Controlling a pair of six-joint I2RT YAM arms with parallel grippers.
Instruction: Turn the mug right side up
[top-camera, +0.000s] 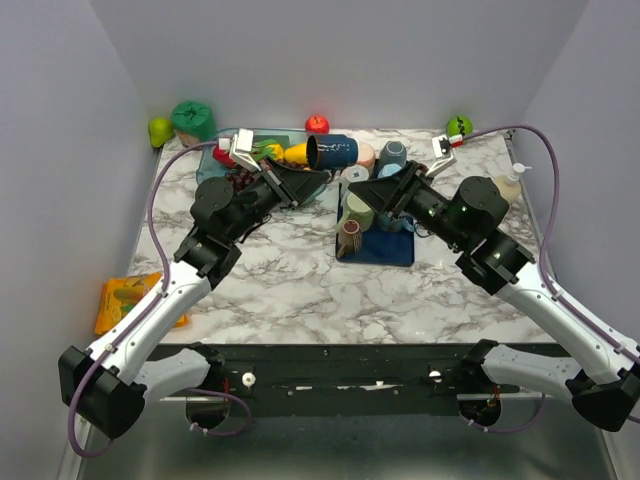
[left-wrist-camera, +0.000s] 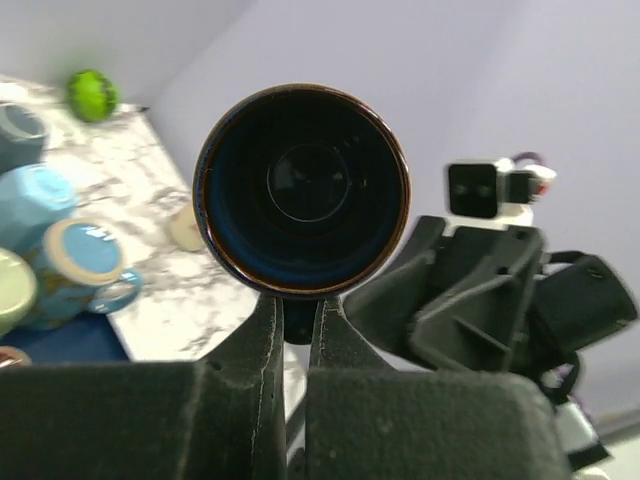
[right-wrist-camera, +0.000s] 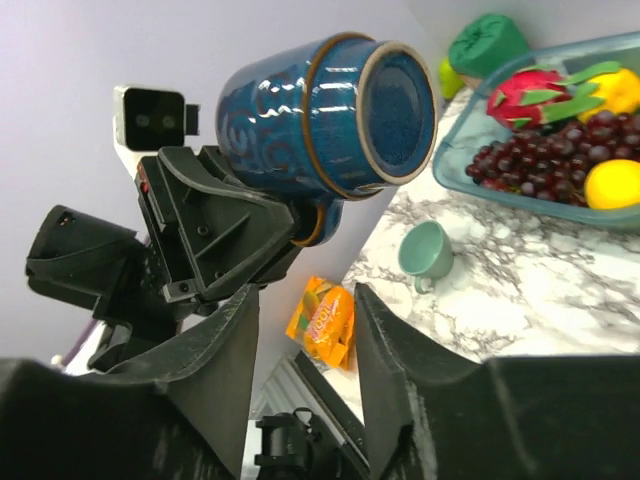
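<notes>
Mug: dark blue glazed ceramic mug (top-camera: 332, 152) aloft on its side, 12 o'clock over the marble table (top-camera: 300, 285) | left gripper (left-wrist-camera: 290, 318): pinching mug handle from 6 o'clock | right gripper (right-wrist-camera: 305, 300): fingers spread, holding nothing

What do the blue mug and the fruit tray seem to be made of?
The mug looks like glazed ceramic: glossy, sharp highlights, brown rim line. The tray is probably clear bluish plastic: its wall is see-through.

Near table (top-camera: 300, 290) free; mugs (top-camera: 360, 212) ctr-rear
</notes>
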